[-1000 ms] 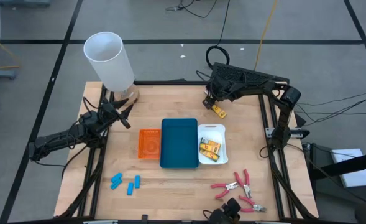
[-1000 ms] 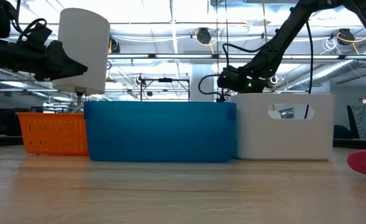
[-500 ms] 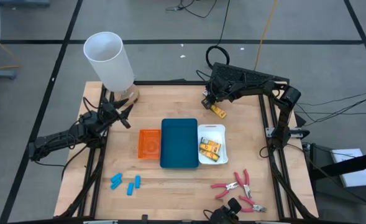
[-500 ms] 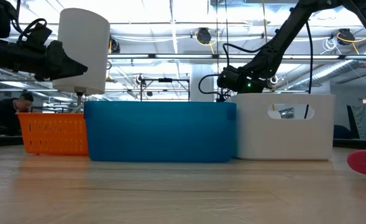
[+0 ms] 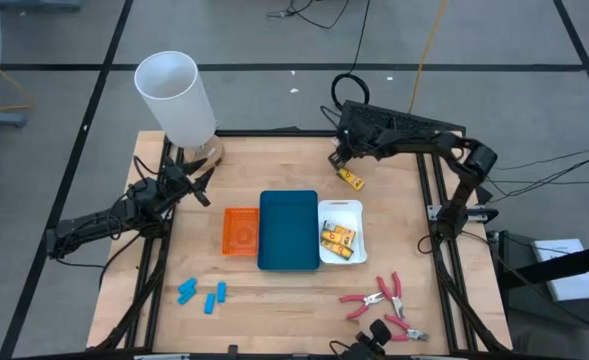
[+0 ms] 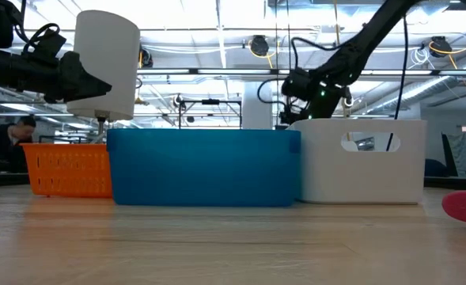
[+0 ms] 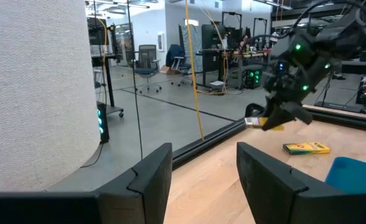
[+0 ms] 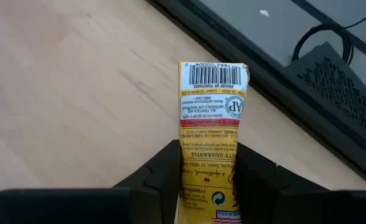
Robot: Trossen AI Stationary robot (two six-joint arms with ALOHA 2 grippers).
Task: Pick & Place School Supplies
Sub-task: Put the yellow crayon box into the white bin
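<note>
Packet [image 8: 210, 118]: clamping it by one short end between the fingers of right gripper [image 8: 207, 163], barcode end sticking out ahead. Gripping at the end probably to leave the rest free for lowering into a tray. Hanging clear of table [image 5: 274, 160] at far right, just beyond white tray [image 5: 358, 207]. Judging step: carrying, drop not yet done.

Second packet [image 5: 351, 179]: lying flat on the wood just below and near side of the held one, apart from it, waiting for its own pick.

Packets [image 5: 337, 240]: already sitting inside white tray, side by side, suggesting that as the sorting target for yellow ones.

Sitting empty as far as showing: blue tray [image 5: 288, 230], touching white tray on its left, and orange tray [image 5: 240, 232] left of that. Likely meant for the other supply types.

Pliers [image 5: 379, 300]: lying loose at near right, untouched. Blue pieces [image 5: 202, 293]: lying loose at near left, untouched.

Left gripper [image 7: 201, 168]: parked at far left beside cylinder [image 5: 177, 97], fingers spread, gripping nothing, keeping out of the working lane.

Next, judging only: swinging toward the near side over white tray, lowering, letting go. Watching for the long packet catching the tray's far wall or landing across the ones already inside.
</note>
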